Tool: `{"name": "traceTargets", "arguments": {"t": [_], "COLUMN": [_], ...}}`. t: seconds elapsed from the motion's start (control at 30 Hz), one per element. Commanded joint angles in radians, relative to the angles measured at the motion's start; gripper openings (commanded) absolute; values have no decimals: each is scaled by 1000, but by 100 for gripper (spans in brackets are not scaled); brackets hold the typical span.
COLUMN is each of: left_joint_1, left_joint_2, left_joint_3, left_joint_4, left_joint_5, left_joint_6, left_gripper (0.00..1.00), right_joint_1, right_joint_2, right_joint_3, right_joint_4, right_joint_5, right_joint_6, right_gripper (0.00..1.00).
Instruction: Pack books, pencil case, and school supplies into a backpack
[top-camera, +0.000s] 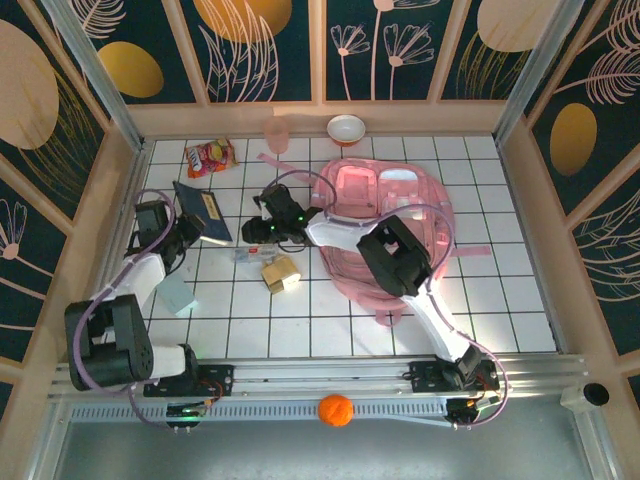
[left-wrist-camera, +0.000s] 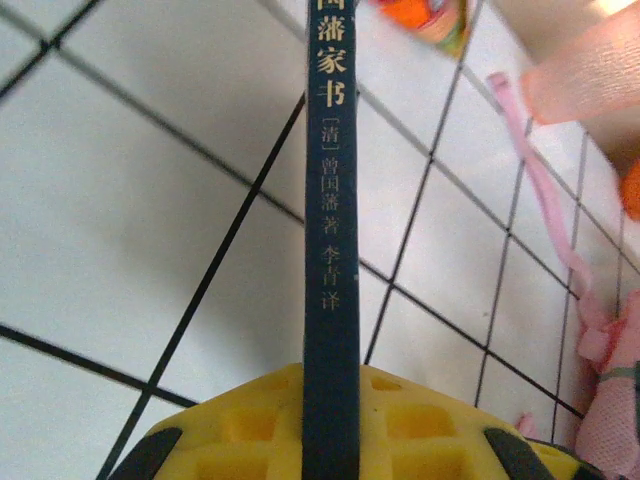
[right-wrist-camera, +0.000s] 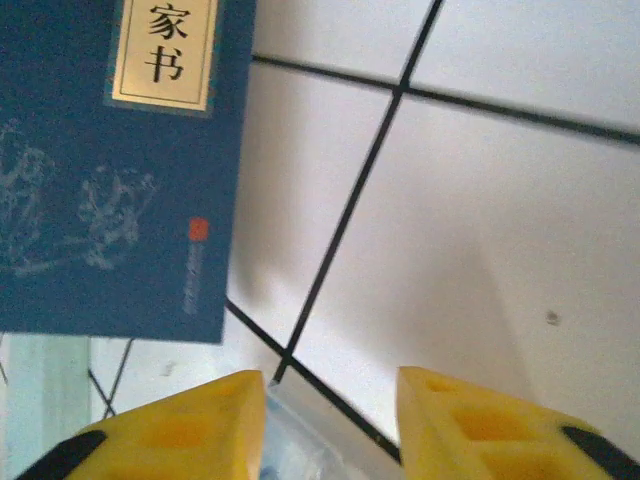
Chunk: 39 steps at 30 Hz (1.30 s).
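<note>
Left arm (top-camera: 140, 275) and right arm (top-camera: 435, 318): 2 units with white link shells and black joint housings. A lavender cable (top-camera: 452, 240) loops along each. Left pincer (left-wrist-camera: 330, 420) and right pincer (right-wrist-camera: 330, 400): yellow moulded fingers (right-wrist-camera: 190, 430) with square recesses and black side strips.

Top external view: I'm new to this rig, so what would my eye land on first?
The big pink backpack lying right of centre on the white tiled table dominates. Next comes the navy book at the left, clamped in the left tool; the left wrist view shows its spine between the yellow pads.
</note>
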Motion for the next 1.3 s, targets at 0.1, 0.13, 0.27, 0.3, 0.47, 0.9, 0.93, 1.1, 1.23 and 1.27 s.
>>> {"name": "traceTargets", "arguments": {"t": [0.1,0.13,0.27,0.3,0.47,0.9,0.93,1.1,1.23,1.27], "left_joint_1": [-21,-31,-92,-119,-200,-405,-411,-428,-435,-439], "left_joint_2": [-177,-202,-279,-291,-298,-244,-248,-253,-246,-241], "left_joint_3": [58,50,5,-13,-81,-89,-90,-86,-85,-83], "left_joint_4": [147,191,388,443,725,1040,1045,1083,1115,1121], "left_joint_5": [213,244,387,419,524,636,637,656,667,673], "left_joint_6": [171,173,187,191,95,-134,-140,-189,-227,-230], "left_gripper": [0,0,0,0,0,0,0,0,0,0], "right_joint_1": [-30,-33,-47,-48,-52,-169,-179,-206,-210,-212], "right_joint_2": [-355,-396,-591,-637,-859,-1147,-1150,-1139,-1110,-1102], "right_joint_3": [-224,-269,-422,-447,-586,-889,-898,-930,-931,-929], "right_joint_4": [209,236,279,270,267,527,552,702,767,784], "right_joint_5": [124,141,226,239,229,-76,-98,-245,-340,-363], "right_joint_6": [-77,-91,-154,-171,-267,-133,-118,-52,-44,-42], "right_gripper": [47,49,53,54,60,74,74,77,78,78]}}
